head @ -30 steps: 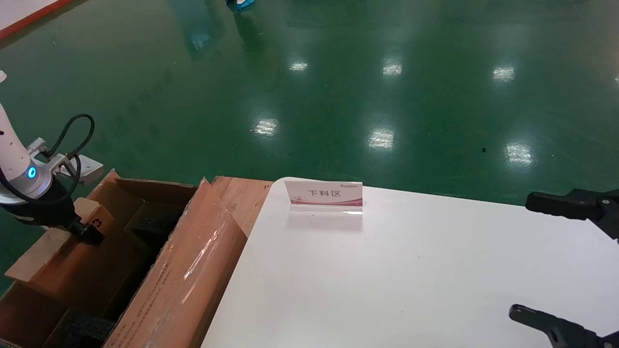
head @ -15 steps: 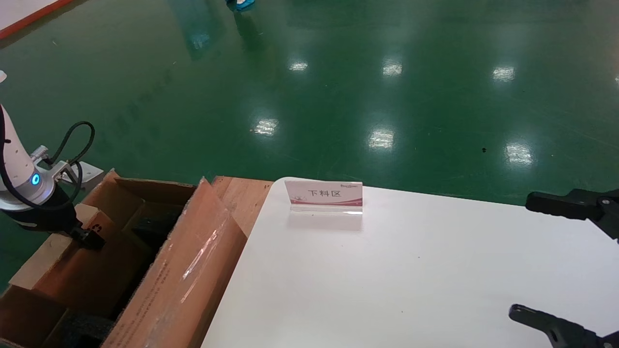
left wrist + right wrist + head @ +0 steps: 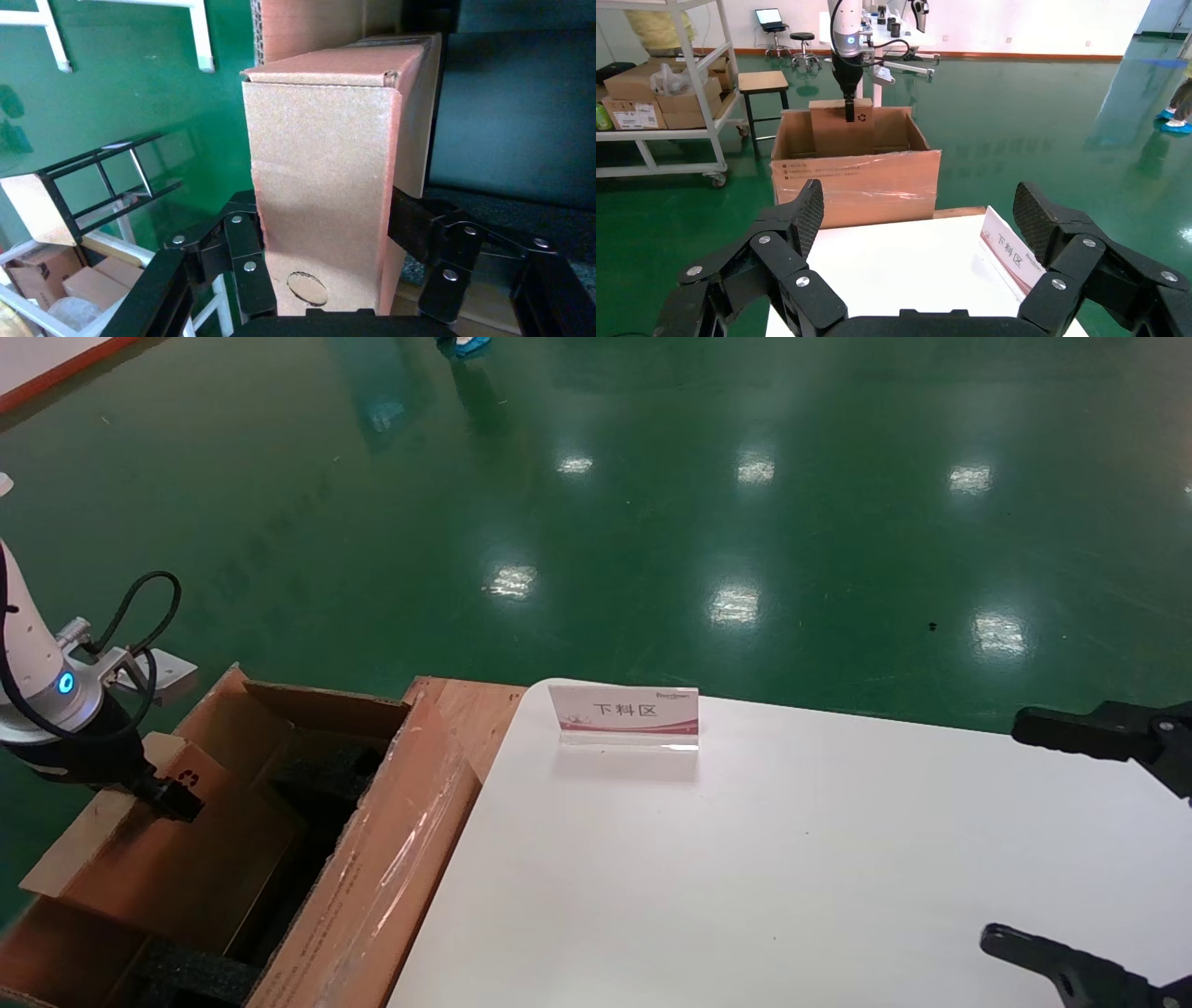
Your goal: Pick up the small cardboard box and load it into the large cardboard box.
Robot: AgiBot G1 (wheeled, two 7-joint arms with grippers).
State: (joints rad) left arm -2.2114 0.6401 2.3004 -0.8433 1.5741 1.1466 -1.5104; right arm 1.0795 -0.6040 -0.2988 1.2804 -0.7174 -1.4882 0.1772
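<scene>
My left gripper [image 3: 174, 794] is opening at the top edge of the small cardboard box [image 3: 177, 859], which stands on edge inside the large cardboard box [image 3: 391, 868]. The recycling symbol shows next to the fingers. Black foam [image 3: 326, 775] lies beside it in the carton. In the left wrist view the small box [image 3: 323, 161] sits between both fingers [image 3: 242, 260]. From the right wrist view the carton [image 3: 856, 182] stands past the table with the small box [image 3: 838, 133] rising from it. My right gripper [image 3: 1043, 840] is open and empty over the table's right side, as its own view [image 3: 919, 217] shows.
A white table [image 3: 792, 859] carries a small standing sign [image 3: 624, 714]. A wooden board [image 3: 466, 710] lies between table and carton. A shelf trolley with boxes [image 3: 659, 91] and a stool [image 3: 763, 83] stand on the green floor behind the carton.
My left gripper has sunk slightly with the small box, lower into the carton. The carton has shifted toward the table. The right arm has not moved.
</scene>
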